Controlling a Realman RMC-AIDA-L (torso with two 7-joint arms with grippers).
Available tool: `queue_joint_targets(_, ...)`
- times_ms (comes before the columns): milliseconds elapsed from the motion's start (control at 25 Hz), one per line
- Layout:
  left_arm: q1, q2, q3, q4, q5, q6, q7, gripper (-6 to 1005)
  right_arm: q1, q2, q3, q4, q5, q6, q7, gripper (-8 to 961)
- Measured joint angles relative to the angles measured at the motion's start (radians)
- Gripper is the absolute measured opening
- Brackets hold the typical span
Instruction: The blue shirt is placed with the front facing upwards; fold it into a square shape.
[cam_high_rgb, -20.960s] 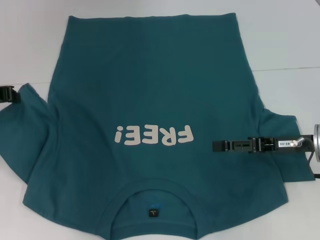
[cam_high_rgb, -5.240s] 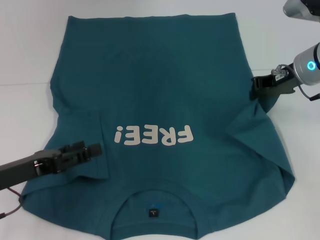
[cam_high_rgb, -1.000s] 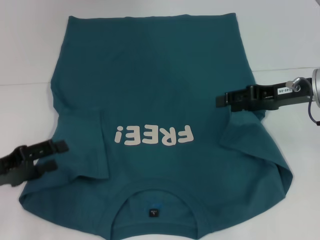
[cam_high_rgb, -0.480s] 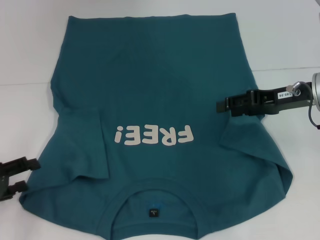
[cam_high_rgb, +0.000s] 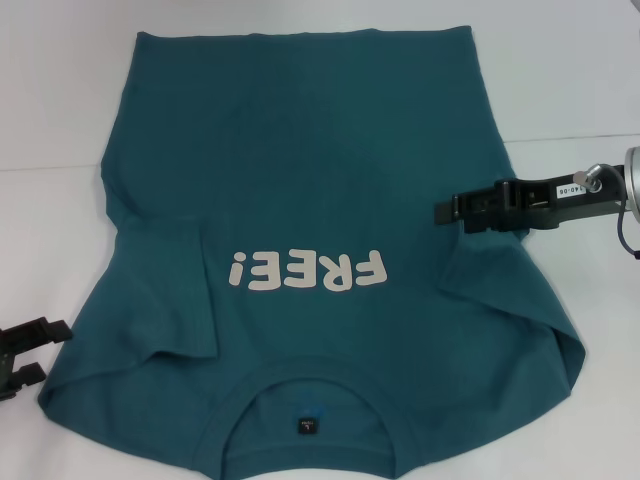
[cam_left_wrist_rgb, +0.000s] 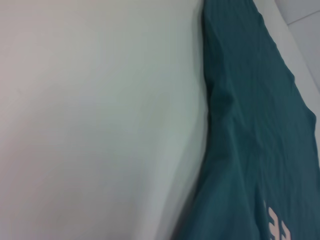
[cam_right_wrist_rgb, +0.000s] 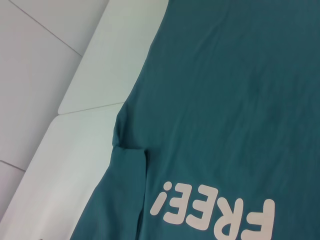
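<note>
Head view, from the left: the left gripper (cam_high_rgb: 35, 350) sits at the table's (cam_high_rgb: 50, 100) near-left edge, its two fingers apart and empty, just beside the shirt's shoulder corner. The blue shirt (cam_high_rgb: 310, 180) lies flat, print up, collar nearest the robot, both sleeves folded inward. At right, the right gripper (cam_high_rgb: 448, 211) hovers over the shirt's edge, fingers partly open, holding nothing.

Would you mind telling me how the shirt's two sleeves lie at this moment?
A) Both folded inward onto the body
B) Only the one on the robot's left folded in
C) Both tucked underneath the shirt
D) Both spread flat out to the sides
A: on the blue shirt, both sleeves lie folded in over the front, either side of the FREE! print.
</note>
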Motion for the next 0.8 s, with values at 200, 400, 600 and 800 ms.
queue_joint_targets(200, -0.001, 0.001, 0.0, -0.015, 0.01, -0.025, 0.012, 807, -0.002, 0.0, 0.0, 0.0, -0.002, 0.002, 0.0, 656)
queue_joint_targets(400, 0.0, 0.002, -0.001, -0.016, 0.013, -0.028, 0.019, 808, -0.003, -0.001, 0.001, 0.0, -0.002, 0.005, 0.0, 656)
queue_joint_targets(600, 0.003, 0.001, -0.001, -0.017, 0.025, -0.028, 0.022, 808, -0.005, -0.001, 0.002, -0.001, -0.002, 0.006, 0.0, 656)
queue_joint_targets(800, 0.003, 0.0, -0.001, -0.017, 0.038, -0.016, 0.024, 807, -0.007, -0.002, 0.003, -0.001, -0.001, 0.006, 0.0, 658)
